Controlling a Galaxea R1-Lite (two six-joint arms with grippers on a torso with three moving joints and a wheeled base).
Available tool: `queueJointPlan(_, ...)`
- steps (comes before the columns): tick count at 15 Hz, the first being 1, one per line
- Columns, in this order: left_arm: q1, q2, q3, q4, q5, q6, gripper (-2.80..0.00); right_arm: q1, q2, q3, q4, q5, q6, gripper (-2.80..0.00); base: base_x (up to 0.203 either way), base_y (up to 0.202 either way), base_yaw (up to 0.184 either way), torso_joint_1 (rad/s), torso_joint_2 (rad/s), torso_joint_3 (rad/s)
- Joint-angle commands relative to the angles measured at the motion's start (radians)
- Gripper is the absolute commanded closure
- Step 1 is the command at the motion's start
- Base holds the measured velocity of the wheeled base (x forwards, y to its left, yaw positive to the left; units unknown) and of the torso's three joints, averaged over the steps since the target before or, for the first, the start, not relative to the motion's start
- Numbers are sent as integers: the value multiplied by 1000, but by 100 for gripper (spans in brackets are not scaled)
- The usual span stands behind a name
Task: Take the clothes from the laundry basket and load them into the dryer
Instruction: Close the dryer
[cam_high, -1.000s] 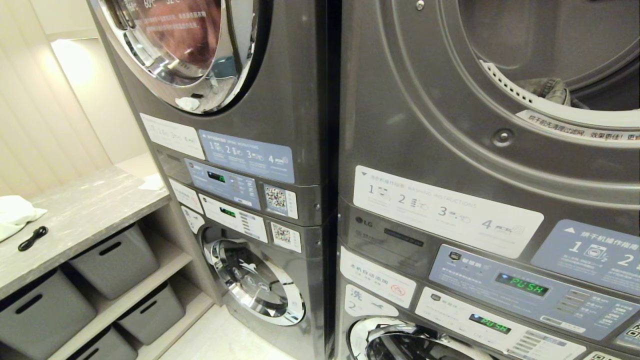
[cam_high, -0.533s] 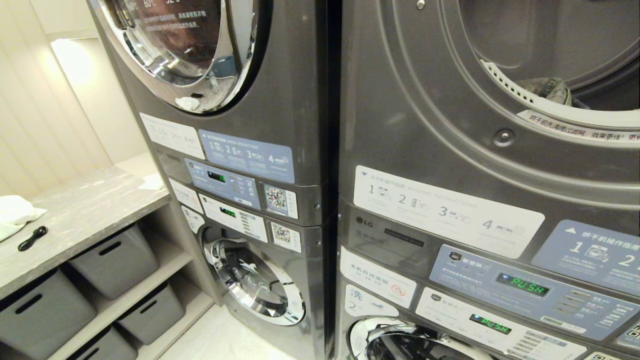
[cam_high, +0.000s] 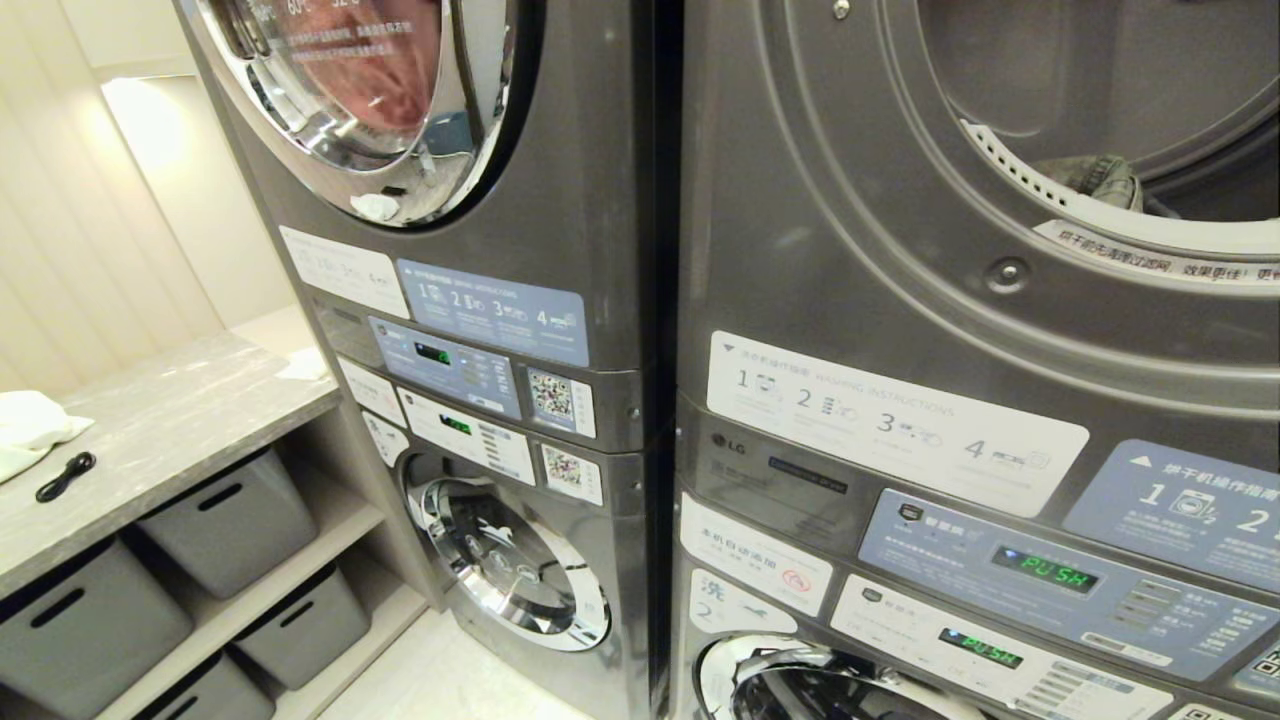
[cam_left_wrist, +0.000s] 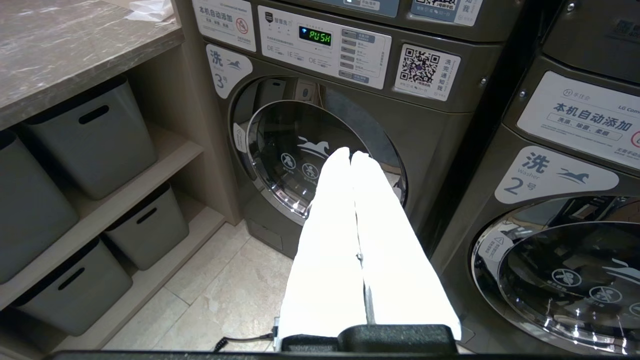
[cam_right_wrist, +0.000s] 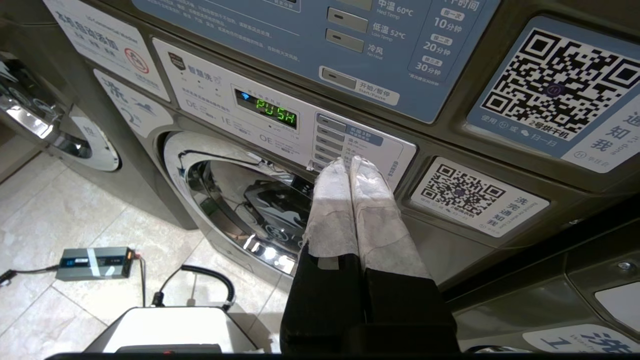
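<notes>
A: Where the tiled floor (cam_right_wrist: 60, 200) lies nearest, what sits on it?

B: A small grey box (cam_right_wrist: 95, 262) with cables, beside the robot's own white base, just in front of the lower washer of the right stack.

A: And the two tools?

B: The right tool (cam_right_wrist: 348, 162) has its white-wrapped fingers pressed together, empty, close to the washer's control panel (cam_right_wrist: 280, 117), whose green display reads PUSH. The left tool (cam_left_wrist: 351, 155) is likewise closed on nothing, pointing toward the round door (cam_left_wrist: 320, 160) of the left stack's washer, marked 3.

A: What is off to the left?

B: A desk (cam_high: 170, 420) with a grey marbled top. A white cloth (cam_high: 30, 425) and a coiled black cable (cam_high: 65, 475) lie on it, near each other. Under it, open shelves carry grey bins (cam_high: 230, 520) with slot handles.

A: And higher up, farther off?

B: Two dark grey stacks stand side by side, covered in instruction stickers and QR codes. On the right stack the dryer (cam_high: 1000, 180) has its drum open, and a piece of denim-like clothing (cam_high: 1095, 175) lies at the drum's lower lip, behind the white lint filter rim. The left stack's upper door (cam_high: 370, 100) is closed, its chrome ring catching reflections.

A: The laundry basket?

B: Not in any view. Beyond the desk is a pale panelled wall (cam_high: 80, 230) with a warm light patch.
</notes>
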Motion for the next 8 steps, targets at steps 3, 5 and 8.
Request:
queueJointPlan(3,0,-3,0,0,0,0,0,0,0,0,-3,5,-6,0,0,0,0,0,0,0)
queueJointPlan(5,0,-3,1,0,0,0,0,0,0,-1,-3,9,-3,0,3,3,-47,-1,1,1)
queueJointPlan(8,0,-3,0,0,0,0,0,0,0,-2,-3,9,-1,0,2,6,-171,2,5,4)
